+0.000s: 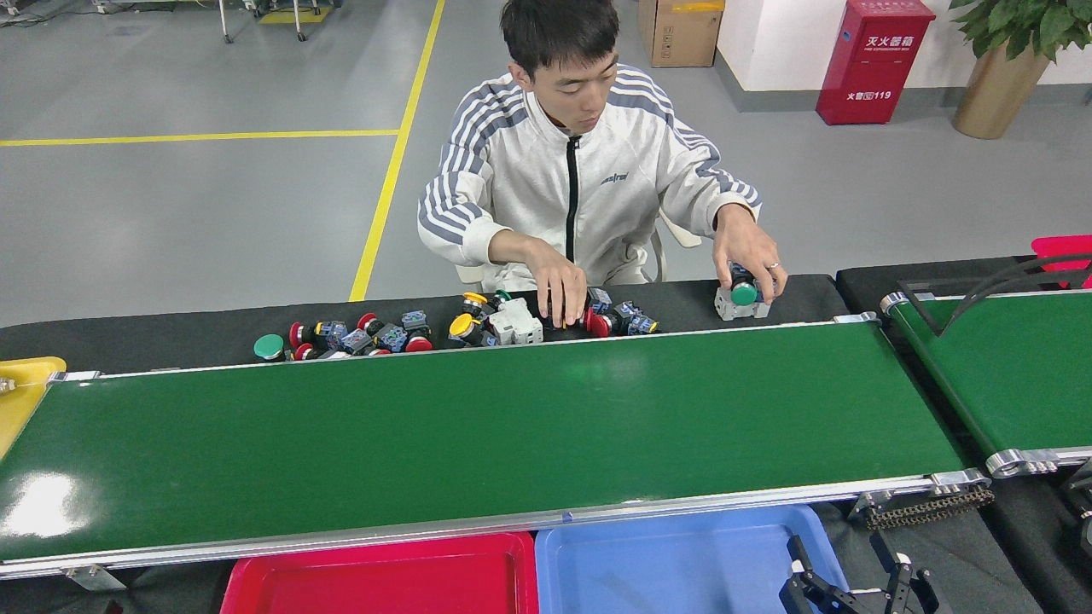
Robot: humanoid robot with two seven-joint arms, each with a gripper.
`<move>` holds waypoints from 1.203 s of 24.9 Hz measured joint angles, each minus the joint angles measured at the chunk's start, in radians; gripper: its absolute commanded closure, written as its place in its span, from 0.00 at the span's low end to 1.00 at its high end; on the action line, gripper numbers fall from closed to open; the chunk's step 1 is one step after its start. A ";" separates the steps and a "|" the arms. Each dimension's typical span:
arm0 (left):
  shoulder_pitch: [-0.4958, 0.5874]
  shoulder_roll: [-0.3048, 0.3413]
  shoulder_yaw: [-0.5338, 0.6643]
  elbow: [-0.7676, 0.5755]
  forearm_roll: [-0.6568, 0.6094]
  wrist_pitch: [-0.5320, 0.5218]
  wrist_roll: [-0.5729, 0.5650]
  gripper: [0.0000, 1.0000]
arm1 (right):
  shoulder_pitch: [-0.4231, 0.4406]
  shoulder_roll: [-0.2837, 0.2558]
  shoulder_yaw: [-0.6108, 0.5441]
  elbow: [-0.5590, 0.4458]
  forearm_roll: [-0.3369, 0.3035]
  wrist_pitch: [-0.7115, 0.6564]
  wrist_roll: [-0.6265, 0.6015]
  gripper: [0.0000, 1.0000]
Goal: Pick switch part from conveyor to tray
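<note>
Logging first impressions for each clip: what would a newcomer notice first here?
The long green conveyor runs bare across the middle. Behind it a person in a white striped jacket handles a heap of switch parts on the black table, one hand on a green-capped part. Near the bottom sit a red tray and a blue tray.

- The conveyor (478,426): a long, glossy dark-green belt with silver side rails, running left to right.
- Switch parts (452,328): a heap with red, yellow and green caps on the black strip beyond the far rail.
- Trays: a red tray (384,580) and a blue tray (674,558), side by side below the near rail.
</note>
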 measured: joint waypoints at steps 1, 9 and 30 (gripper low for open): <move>0.000 0.000 0.000 0.000 0.000 0.000 0.000 0.00 | -0.001 0.000 0.000 0.000 0.002 0.000 -0.002 0.01; -0.014 0.000 0.001 -0.007 -0.001 -0.001 0.006 0.00 | -0.005 0.000 0.000 0.002 0.044 0.000 -0.007 0.01; -0.025 0.000 0.001 -0.007 -0.002 0.006 0.008 0.00 | -0.006 0.001 0.001 0.002 0.044 0.016 -0.010 0.01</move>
